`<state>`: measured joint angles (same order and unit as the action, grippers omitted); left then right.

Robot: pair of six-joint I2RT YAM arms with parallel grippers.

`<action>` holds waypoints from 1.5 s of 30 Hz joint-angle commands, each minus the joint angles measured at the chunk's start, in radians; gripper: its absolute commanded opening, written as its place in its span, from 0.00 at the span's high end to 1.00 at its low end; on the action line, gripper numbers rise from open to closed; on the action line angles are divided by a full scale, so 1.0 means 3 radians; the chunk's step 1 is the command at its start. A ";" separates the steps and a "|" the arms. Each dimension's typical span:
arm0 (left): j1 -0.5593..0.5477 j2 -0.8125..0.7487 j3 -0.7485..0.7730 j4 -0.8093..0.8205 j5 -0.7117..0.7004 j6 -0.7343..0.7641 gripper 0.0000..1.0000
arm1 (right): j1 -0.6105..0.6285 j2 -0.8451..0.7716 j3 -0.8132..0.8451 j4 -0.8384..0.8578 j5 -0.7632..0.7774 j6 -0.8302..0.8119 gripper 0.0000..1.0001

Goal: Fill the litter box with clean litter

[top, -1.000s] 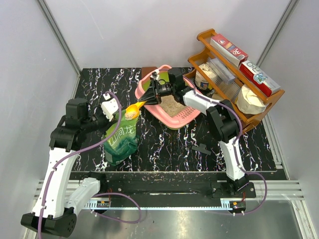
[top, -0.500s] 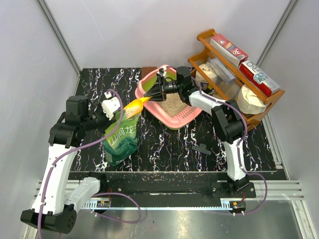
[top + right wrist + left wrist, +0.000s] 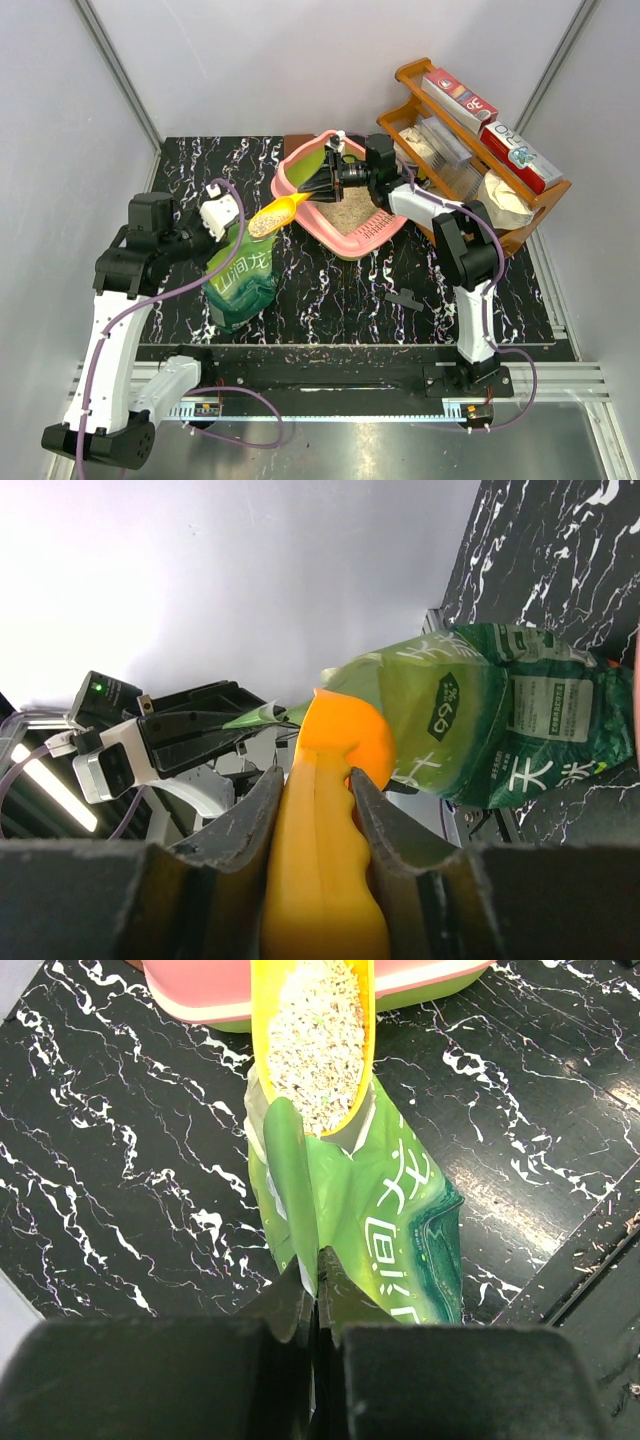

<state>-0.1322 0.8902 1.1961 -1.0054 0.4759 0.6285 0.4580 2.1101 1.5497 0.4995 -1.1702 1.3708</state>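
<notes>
Right, my right claw (image 3: 315, 777) clamps the scoop (image 3: 277, 213), litter (image 3: 318, 1040) heaped above the bag (image 3: 400, 1210) mouth; my left claw (image 3: 318, 1265) pinches the bag's edge. Tilt early and grains could miss the litter box (image 3: 372, 236) and scatter over the table (image 3: 330, 290).

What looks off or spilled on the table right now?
A small loose black piece lies on the table near the right arm; can't tell what it is. A few tan specks sit along the table's edge beside the green bag, likely stray litter. Nothing else stands out.
</notes>
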 commanded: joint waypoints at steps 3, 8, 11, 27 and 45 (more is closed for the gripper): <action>0.0042 -0.0083 0.0165 0.0094 -0.0022 0.0037 1.00 | -0.0013 0.0120 -0.0145 0.0477 -0.0001 0.0288 1.00; 0.0037 -0.0078 0.0180 0.0114 0.0004 0.0032 1.00 | -0.0059 0.0008 -0.0073 0.0355 -0.0083 0.0222 1.00; 0.0037 -0.0083 0.0145 0.0160 0.0019 0.0022 1.00 | -0.0115 -0.0080 -0.0073 0.0212 -0.0123 0.0171 1.00; 0.0042 -0.0053 0.0068 0.0135 -0.0047 0.0088 1.00 | -0.0662 -0.0167 -0.0083 0.0262 0.0116 0.0278 1.00; 0.0037 0.0085 0.0145 0.0094 -0.0093 0.0119 1.00 | -0.1010 -0.0172 -0.0007 -0.0310 0.1542 -0.0545 1.00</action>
<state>-0.1257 0.9176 1.2041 -1.0103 0.4587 0.6579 0.1493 2.1311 1.5467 0.4751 -0.9016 1.3308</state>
